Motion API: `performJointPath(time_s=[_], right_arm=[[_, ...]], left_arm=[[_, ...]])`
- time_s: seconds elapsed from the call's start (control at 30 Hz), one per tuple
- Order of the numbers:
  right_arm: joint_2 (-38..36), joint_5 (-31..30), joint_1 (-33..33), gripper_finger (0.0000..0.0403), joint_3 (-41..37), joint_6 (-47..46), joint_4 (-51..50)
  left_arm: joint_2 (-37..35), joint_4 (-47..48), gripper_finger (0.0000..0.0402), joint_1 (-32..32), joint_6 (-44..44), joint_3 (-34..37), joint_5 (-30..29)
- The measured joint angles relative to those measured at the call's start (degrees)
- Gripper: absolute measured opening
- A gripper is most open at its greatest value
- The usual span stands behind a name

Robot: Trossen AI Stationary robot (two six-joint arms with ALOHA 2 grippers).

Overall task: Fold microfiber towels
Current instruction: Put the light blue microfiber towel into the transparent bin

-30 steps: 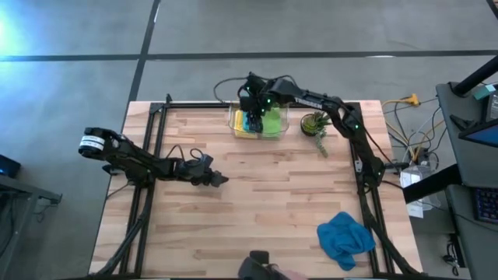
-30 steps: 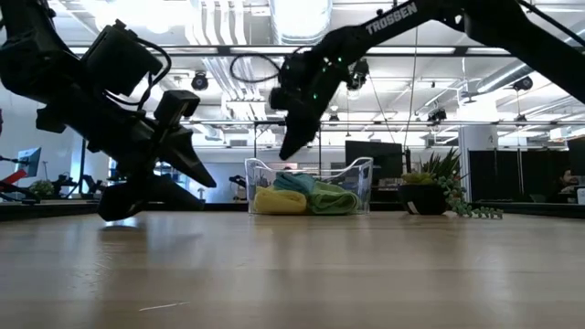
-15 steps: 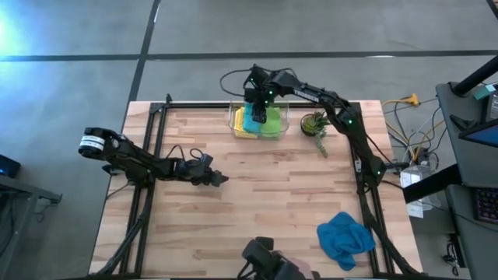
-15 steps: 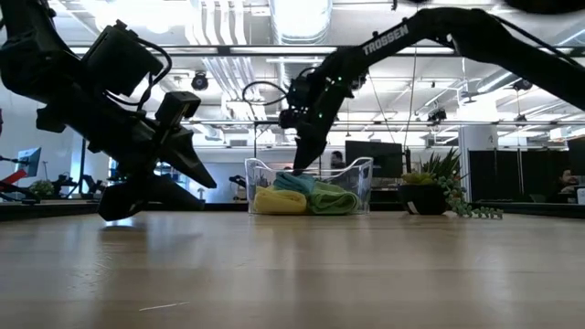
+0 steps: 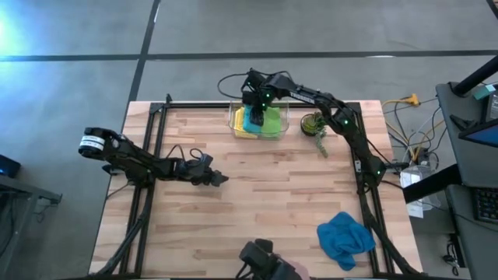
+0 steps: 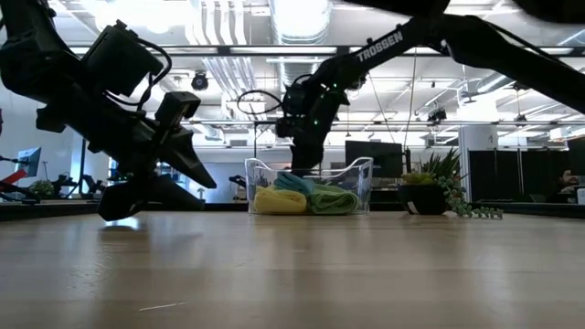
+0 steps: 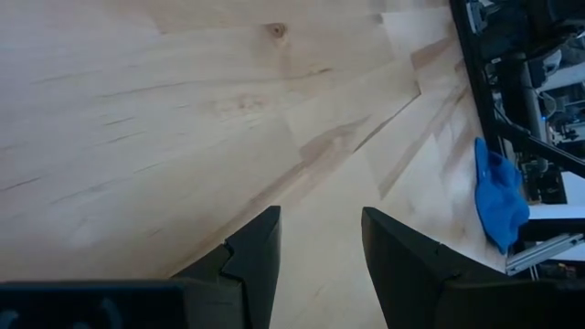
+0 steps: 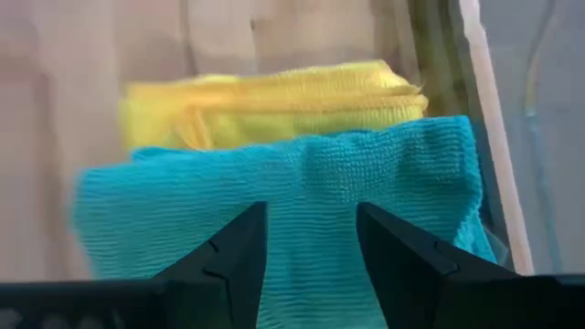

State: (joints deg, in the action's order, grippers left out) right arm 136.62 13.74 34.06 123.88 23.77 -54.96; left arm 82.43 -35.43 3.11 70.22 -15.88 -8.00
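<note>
A clear bin (image 5: 280,129) at the table's far middle holds a yellow towel (image 8: 274,96), a teal towel (image 8: 302,183) lying partly over it, and a lime green towel (image 5: 272,121). My right gripper (image 8: 311,239) is open. It points steeply down over the teal towel, its fingertips at about the bin's rim (image 6: 297,167). A blue towel (image 5: 345,237) lies crumpled on the table at the near right. My left gripper (image 7: 320,245) hangs open and holds nothing, a little above the bare wood left of the table's middle (image 5: 220,179).
A small potted plant (image 5: 315,124) stands just right of the bin, with a trailing stem on the wood. Black frame rails (image 5: 148,155) run along the table's left, right and far edges. Bare wood lies between the bin and the blue towel.
My right gripper has come down toward the bin, until its fingertips stand at the rim over the teal towel. Its fingers have stayed open. The towels have not moved.
</note>
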Motion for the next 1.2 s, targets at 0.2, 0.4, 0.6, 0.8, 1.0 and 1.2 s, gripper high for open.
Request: performJointPath(time_s=[0.2,0.4,0.6,0.8,1.0,1.2], right_arm=[[-0.4,2.2,-2.5,0.0164,1.4,-0.3,-2.3],[1.1,1.5,-6.5,0.0164,1.1,1.8,-0.8],[-0.4,-3.3,-6.9,0.0164,0.9,-0.9,-0.8],[-4.6,-3.4,-3.5,0.0164,1.0,-3.2,-0.4],[-4.9,-4.9,0.4,0.0164,1.0,-9.3,0.9],[-3.6,-4.9,0.9,0.0164,0.9,-9.4,1.4]], left_arm=[[0.0,0.0,0.0138,0.0,0.0,0.0,-1.3],[0.0,0.0,0.0138,0.0,0.0,0.0,-1.4],[0.0,0.0,0.0138,0.0,0.0,0.0,-1.3],[0.0,0.0,0.0138,0.0,-0.1,0.1,-1.1],[0.0,0.0,0.0138,0.0,-0.1,0.1,0.4],[0.0,0.0,0.0138,0.0,-0.2,0.1,0.7]])
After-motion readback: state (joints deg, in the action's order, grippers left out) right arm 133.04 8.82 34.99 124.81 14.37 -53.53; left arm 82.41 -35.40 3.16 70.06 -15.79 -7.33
